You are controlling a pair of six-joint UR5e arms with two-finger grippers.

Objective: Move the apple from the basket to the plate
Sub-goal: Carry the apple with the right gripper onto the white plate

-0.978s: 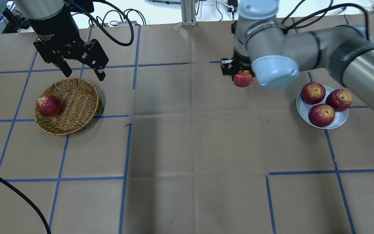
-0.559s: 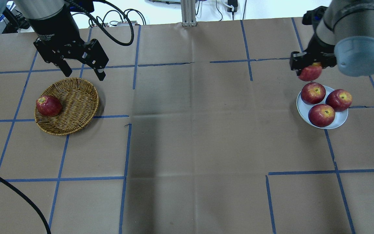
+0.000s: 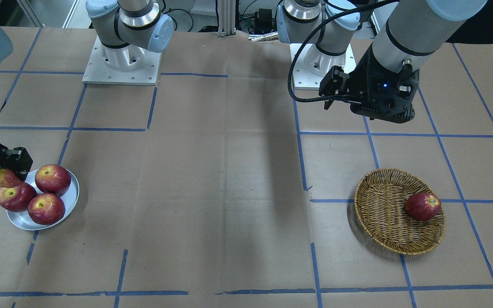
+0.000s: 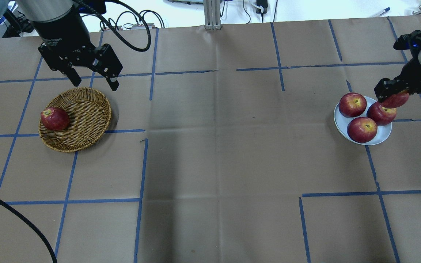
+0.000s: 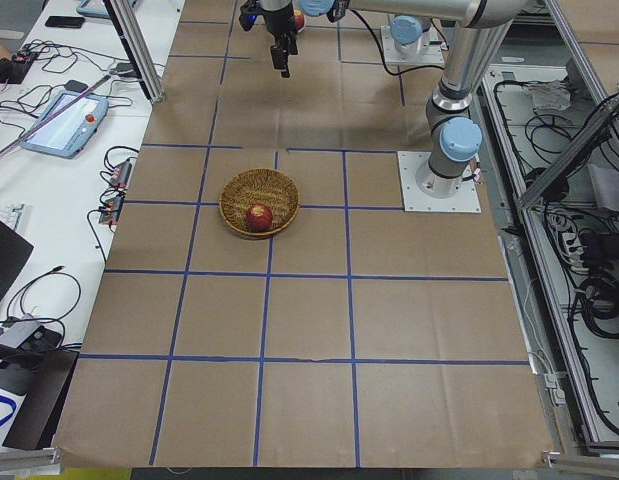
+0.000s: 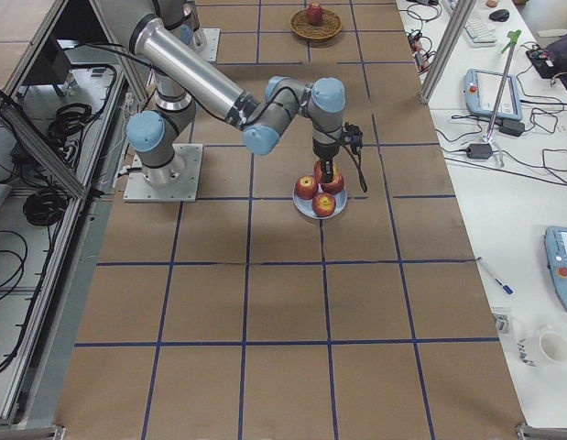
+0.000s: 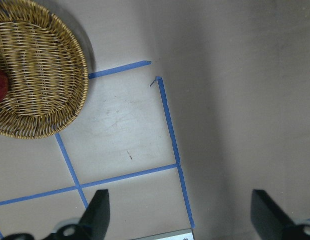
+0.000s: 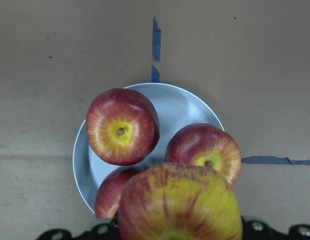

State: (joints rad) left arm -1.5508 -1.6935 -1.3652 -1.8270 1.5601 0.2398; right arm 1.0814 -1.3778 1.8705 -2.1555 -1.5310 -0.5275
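My right gripper is shut on the apple, red with a large yellow streaked patch. It holds the apple just above the far right side of the silvery plate. In the right wrist view the apple fills the bottom, over the plate. The plate carries three dark red apples. The wicker basket sits at the left with one dark red apple in it. My left gripper is open and empty, above the table just beyond the basket.
Brown paper with blue tape lines covers the table. A black cable crosses the near left corner. In the front-facing view both arm bases stand at the table's far side.
My right arm has carried the apple to the right, from the middle back of the table to over the plate. The left arm and the basket have not moved.
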